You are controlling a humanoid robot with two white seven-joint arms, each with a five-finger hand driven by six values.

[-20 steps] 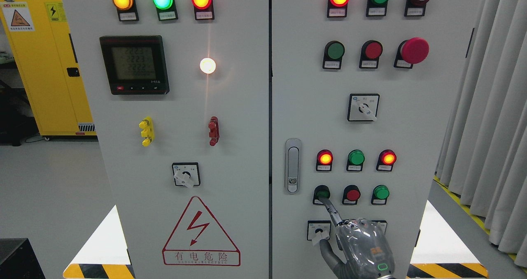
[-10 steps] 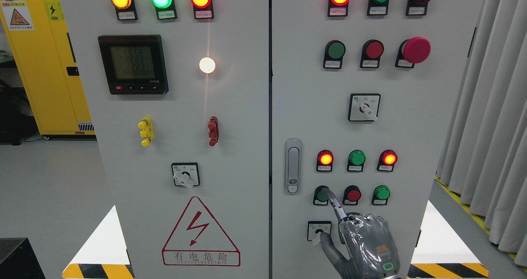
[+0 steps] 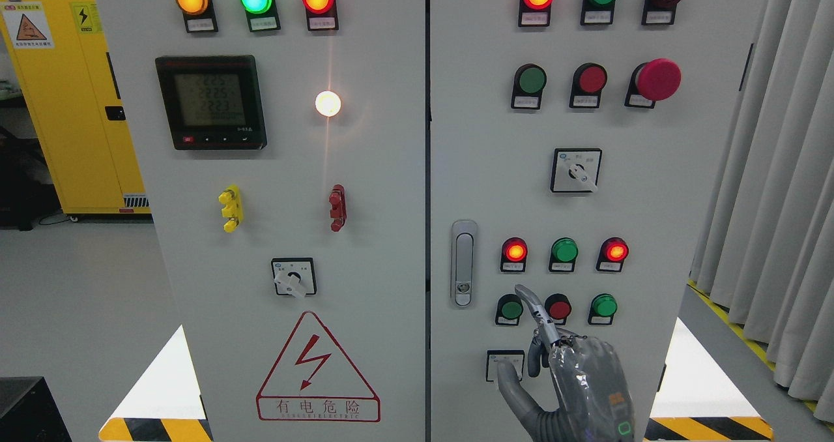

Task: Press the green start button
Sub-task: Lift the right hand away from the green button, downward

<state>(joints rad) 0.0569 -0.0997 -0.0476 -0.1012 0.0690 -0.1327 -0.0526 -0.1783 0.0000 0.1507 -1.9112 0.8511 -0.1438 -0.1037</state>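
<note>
While pointing, right hand (image 3: 573,383) extends index finger, other fingers curled, gripping nothing | fingertip just right of green start button (image 3: 510,309)

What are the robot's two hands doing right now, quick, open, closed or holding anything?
Right hand: index finger pointing, other fingers curled, holding nothing, beside the green button.
Left hand: not in view.

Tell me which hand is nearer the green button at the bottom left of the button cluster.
Right. The right hand points its index fingertip just up-right of the green button. The left hand is out of view.
</note>
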